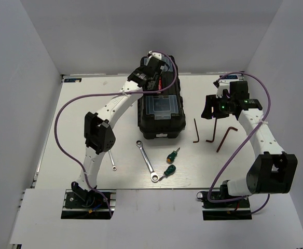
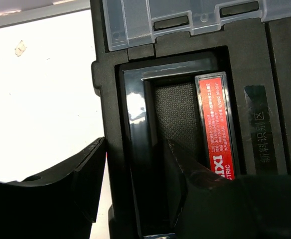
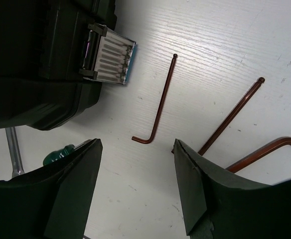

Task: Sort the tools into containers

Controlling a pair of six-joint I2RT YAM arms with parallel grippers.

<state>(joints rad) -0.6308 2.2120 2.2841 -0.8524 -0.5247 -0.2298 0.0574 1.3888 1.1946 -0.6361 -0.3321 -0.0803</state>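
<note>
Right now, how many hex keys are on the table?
3 hex keys, all right of the toolbox: one nearest it, one in the middle, one farthest right. More could be hidden inside the toolbox.

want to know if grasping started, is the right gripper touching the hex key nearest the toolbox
Apart. Right wrist view shows bare table between the hex key and both fingers of the open right gripper.
</note>
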